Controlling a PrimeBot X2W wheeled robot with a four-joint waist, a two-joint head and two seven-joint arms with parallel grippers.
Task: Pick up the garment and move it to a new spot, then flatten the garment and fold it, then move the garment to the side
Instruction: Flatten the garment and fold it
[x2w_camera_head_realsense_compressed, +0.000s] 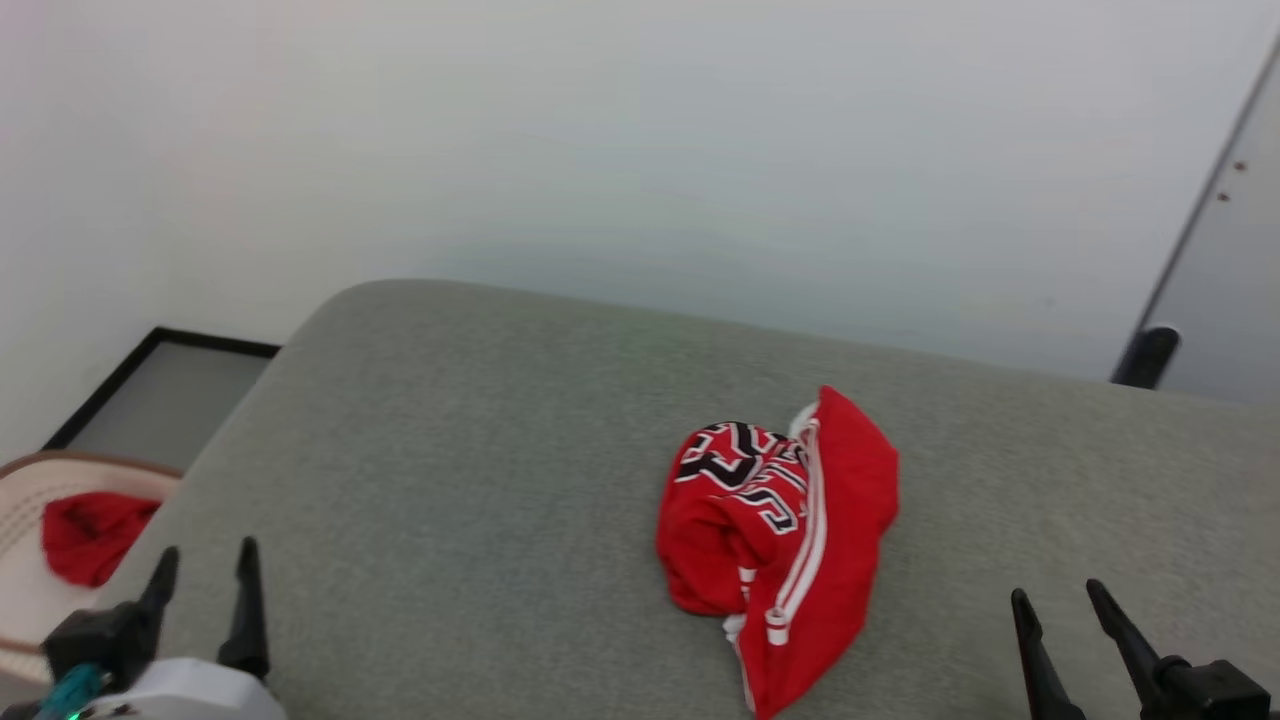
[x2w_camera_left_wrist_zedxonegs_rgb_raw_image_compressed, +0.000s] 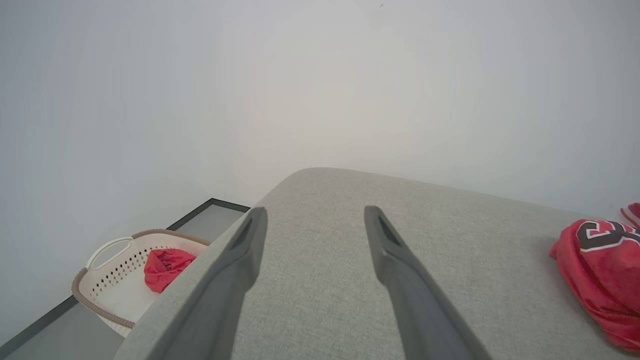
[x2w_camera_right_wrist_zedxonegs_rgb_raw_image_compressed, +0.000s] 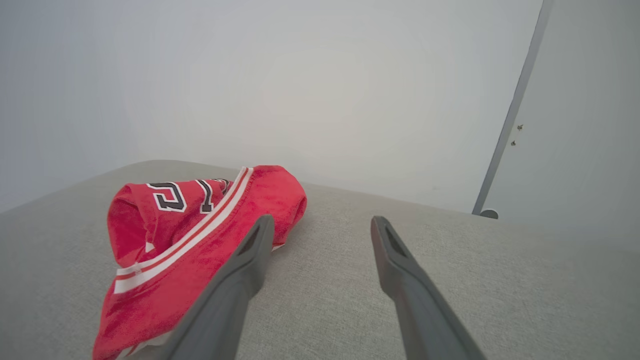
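Left gripper (x2w_camera_head_realsense_compressed: 208, 548) and right gripper (x2w_camera_head_realsense_compressed: 1057, 590) sit low in head view, jaws apart, both empty. Jersey (x2w_camera_head_realsense_compressed: 790, 530) lies crumpled on grey cushion (x2w_camera_head_realsense_compressed: 450, 450), nearer the right gripper. Left wrist view: jersey at far right edge, basket (x2w_camera_left_wrist_zedxonegs_rgb_raw_image_compressed: 115, 280) with red cloth (x2w_camera_left_wrist_zedxonegs_rgb_raw_image_compressed: 165, 267) beside cushion. Right wrist view: jersey just left of fingers.
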